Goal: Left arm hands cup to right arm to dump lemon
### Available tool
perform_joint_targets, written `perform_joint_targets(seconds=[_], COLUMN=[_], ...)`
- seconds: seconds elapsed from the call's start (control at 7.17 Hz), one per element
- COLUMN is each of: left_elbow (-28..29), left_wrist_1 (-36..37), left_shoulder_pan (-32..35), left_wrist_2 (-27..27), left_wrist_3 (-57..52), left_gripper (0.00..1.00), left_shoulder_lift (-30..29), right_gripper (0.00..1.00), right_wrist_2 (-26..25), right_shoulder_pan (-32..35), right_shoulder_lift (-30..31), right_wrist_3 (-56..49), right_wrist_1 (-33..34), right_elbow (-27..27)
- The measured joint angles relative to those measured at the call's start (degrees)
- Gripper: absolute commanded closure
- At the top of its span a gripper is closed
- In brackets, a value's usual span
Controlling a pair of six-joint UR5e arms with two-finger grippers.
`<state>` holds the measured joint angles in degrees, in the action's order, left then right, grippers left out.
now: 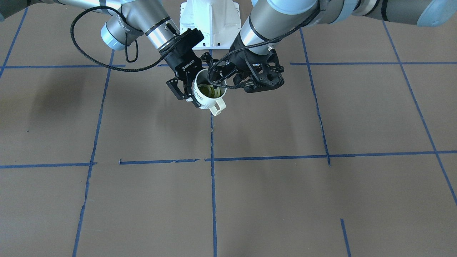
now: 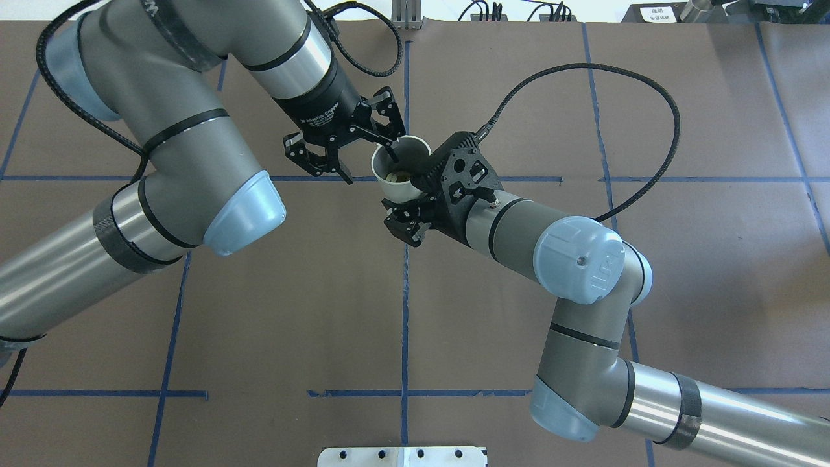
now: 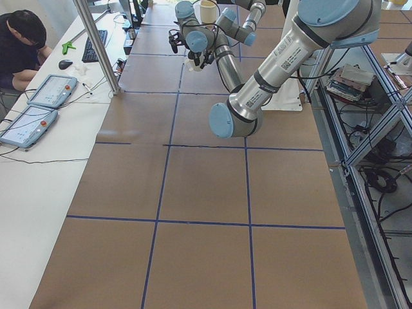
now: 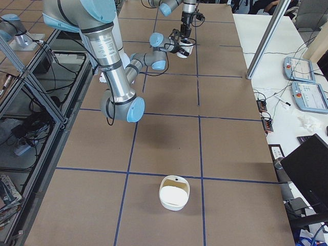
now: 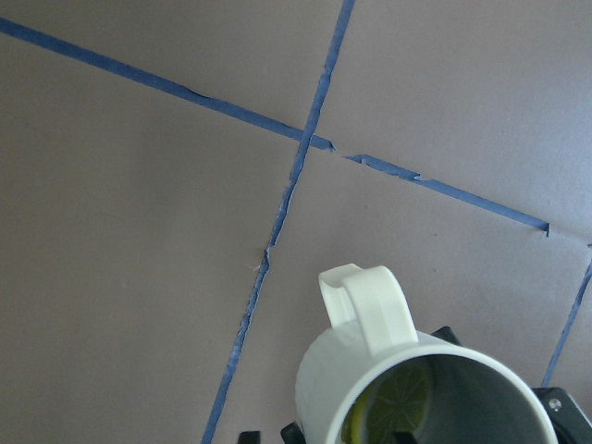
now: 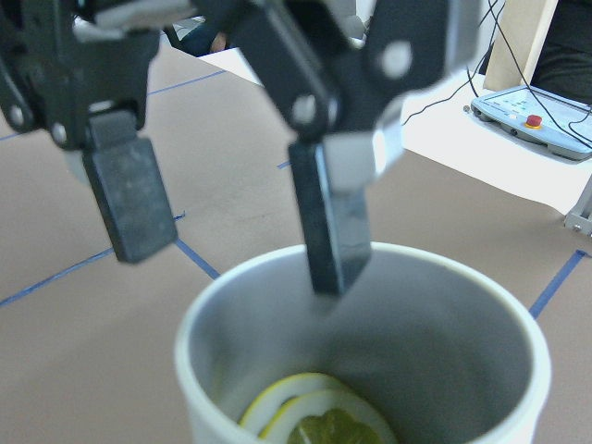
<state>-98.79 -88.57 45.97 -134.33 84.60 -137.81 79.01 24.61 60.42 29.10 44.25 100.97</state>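
The white cup [image 1: 209, 101] with "HOME" on its side hangs above the table near the robot's base, handle toward the front camera. Yellow-green lemon [image 1: 209, 92] slices lie inside. My right gripper [image 1: 189, 96], lettered ROBOTIQ, is shut on the cup's body [image 2: 397, 186]. My left gripper [image 2: 368, 165] is open over the cup. In the right wrist view one of its fingers [image 6: 328, 222] dips into the cup's mouth [image 6: 444, 333] and the other stands wide outside it. The left wrist view shows the cup [image 5: 324, 388] and lemon [image 5: 398, 407] from above.
The brown table [image 1: 271, 200] bears blue tape lines. A white bowl-like container [image 4: 174, 192] sits on the table toward the robot's right end. The white robot base [image 1: 210, 21] is just behind the grippers. An operator [image 3: 22, 38] sits beyond the left end.
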Motion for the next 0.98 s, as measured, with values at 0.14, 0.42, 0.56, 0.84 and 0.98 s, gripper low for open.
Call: perform_joint_targets(seconds=[0.14, 0.42, 0.56, 0.84, 0.98], left_elbow=[-0.8, -4.5, -6.0, -6.9, -6.9], left_wrist_1=[0.2, 0.4, 0.6, 1.1, 1.3], left_shoulder_pan=[1.9, 4.6, 5.9, 8.0, 8.8], left_wrist_2=[-2.1, -3.7, -3.6, -2.4, -1.1], left_wrist_3=[-0.4, -4.5, -8.5, -19.4, -26.5], left_gripper=[0.00, 0.00, 0.00, 0.00, 0.00], left_shoulder_lift=[1.0, 6.4, 9.9, 15.7, 18.5], right_gripper=[0.64, 0.80, 0.89, 0.94, 0.95], right_wrist_2=[0.0, -0.1, -0.1, -0.1, -0.1], right_shoulder_pan=[0.1, 0.4, 0.8, 2.4, 3.7], right_shoulder_lift=[0.1, 0.3, 0.4, 2.4, 4.2], right_wrist_3=[0.0, 0.0, 0.0, 0.2, 0.5], right_wrist_1=[0.0, 0.1, 0.2, 0.3, 0.4], right_elbow=[0.0, 0.0, -0.1, -0.1, -0.1])
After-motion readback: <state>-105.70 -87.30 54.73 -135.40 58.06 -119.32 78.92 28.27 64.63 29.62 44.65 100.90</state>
